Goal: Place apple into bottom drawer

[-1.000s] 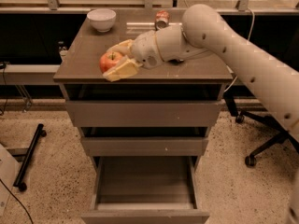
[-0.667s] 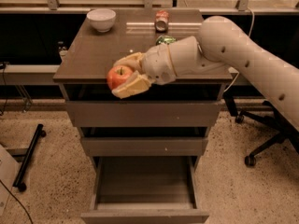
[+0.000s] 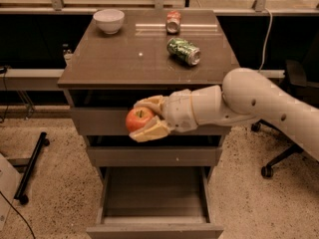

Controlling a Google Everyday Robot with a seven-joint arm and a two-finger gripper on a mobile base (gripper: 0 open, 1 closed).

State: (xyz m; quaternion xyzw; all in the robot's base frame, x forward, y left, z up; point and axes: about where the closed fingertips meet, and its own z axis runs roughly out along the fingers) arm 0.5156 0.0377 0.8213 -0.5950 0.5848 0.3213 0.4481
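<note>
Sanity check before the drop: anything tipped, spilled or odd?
Green drink can and red-and-silver can lie on their sides on the brown cabinet top; no spill visible. Gripper holds the round red-orange apple above the open grey-brown bottom drawer.

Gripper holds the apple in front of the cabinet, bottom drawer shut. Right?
No: the bottom drawer is pulled open, as the camera view shows. The gripper does hold the apple in front of the cabinet.
</note>
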